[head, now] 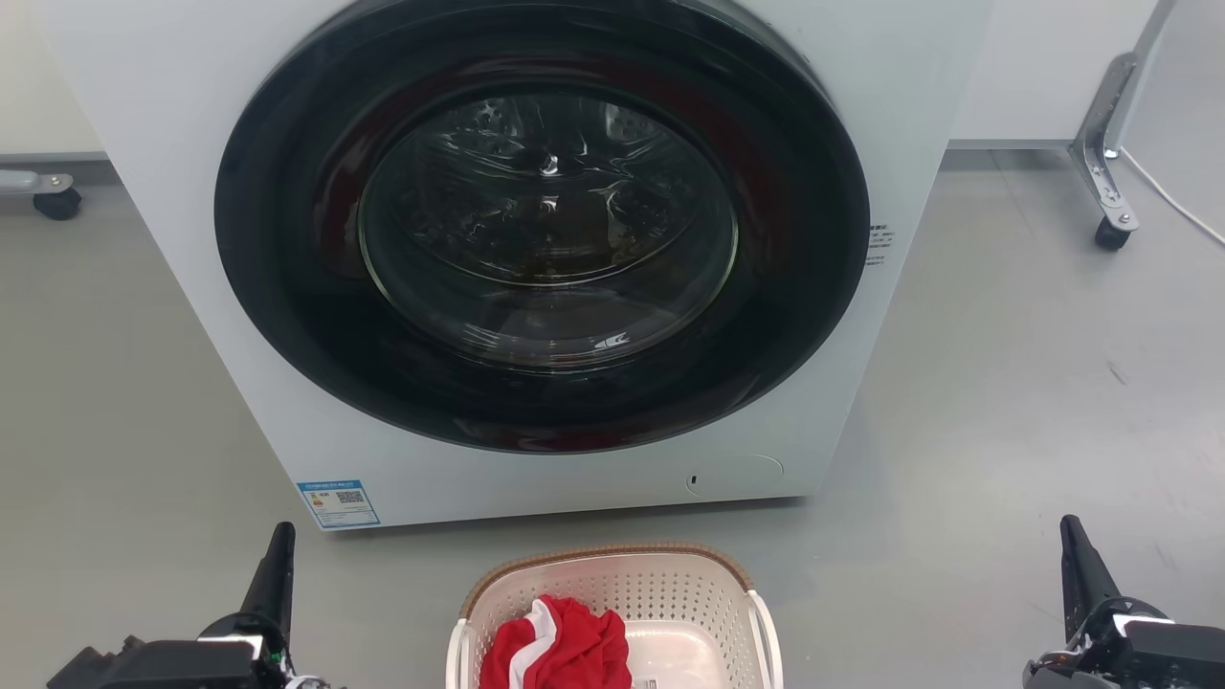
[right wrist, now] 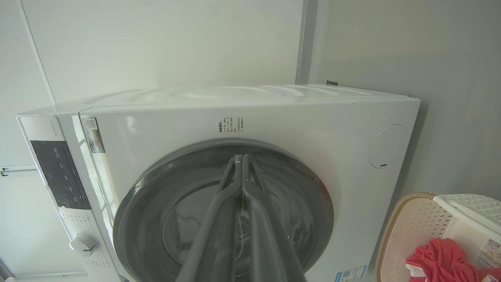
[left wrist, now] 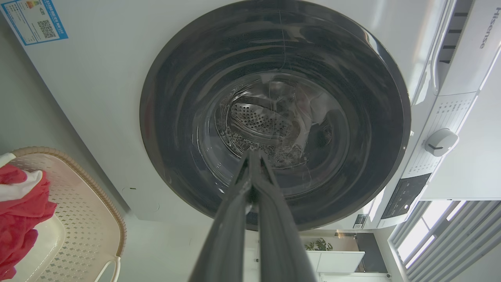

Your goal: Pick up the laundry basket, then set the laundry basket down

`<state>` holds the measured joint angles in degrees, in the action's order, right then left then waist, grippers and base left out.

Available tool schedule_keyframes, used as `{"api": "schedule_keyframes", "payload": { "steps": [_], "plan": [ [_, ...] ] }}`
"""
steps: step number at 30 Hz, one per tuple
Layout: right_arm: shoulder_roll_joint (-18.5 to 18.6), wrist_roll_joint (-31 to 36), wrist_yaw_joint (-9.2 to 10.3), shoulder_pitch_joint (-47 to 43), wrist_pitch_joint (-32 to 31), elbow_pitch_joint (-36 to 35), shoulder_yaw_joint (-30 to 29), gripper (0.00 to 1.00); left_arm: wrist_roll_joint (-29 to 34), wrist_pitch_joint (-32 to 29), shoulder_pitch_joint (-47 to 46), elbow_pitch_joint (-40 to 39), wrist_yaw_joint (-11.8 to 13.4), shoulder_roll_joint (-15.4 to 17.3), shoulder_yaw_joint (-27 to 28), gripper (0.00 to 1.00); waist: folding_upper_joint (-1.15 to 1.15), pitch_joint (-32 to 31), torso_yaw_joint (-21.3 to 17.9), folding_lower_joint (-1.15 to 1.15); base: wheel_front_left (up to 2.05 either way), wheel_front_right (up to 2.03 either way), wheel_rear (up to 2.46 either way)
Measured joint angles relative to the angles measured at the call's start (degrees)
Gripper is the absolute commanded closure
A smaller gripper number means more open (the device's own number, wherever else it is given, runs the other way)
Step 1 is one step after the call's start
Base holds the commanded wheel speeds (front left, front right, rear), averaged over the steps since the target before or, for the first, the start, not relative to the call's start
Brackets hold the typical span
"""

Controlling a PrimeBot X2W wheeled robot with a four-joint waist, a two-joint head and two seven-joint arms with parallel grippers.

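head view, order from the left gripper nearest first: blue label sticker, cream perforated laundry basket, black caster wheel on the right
1. Blue label sticker, white washer's lower left corner, just beyond the left gripper.
2. Cream perforated plastic laundry basket, floor centre.
3. Black caster wheel, far upper right.

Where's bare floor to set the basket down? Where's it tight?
Widest bare floor lies right of the washer, bordered by the caster leg and right gripper. Another patch lies left of the washer, beyond the left gripper. Tight: the strip between washer front and laundry basket.
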<state>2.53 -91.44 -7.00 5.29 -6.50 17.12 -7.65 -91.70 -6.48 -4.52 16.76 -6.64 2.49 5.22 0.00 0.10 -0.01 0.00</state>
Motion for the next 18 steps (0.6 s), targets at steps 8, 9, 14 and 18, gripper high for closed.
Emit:
{"api": "schedule_keyframes", "payload": {
  "steps": [8,9,14,18],
  "plan": [
    [0.0,0.0,0.0,0.0,0.0,0.0,0.0,1.0,-0.01,0.0,0.0,0.03,-0.01,0.0,0.0,1.0,0.0,0.0,0.0,0.0,0.0,0.0,0.0],
    [0.0,0.0,0.0,0.0,0.0,0.0,0.0,1.0,-0.01,0.0,0.0,0.03,-0.01,0.0,0.0,1.0,0.0,0.0,0.0,0.0,0.0,0.0,0.0],
    [0.0,-0.02,0.0,0.0,0.0,0.0,0.0,1.0,-0.01,0.0,0.0,0.05,-0.02,0.0,-0.01,1.0,0.0,0.0,0.0,0.0,0.0,0.0,0.0],
    [0.0,-0.08,0.0,0.0,0.0,0.0,0.0,1.0,-0.01,0.0,0.0,0.08,-0.43,0.0,-0.01,1.0,0.0,0.0,0.0,0.0,0.0,0.0,0.0]
  ]
}}
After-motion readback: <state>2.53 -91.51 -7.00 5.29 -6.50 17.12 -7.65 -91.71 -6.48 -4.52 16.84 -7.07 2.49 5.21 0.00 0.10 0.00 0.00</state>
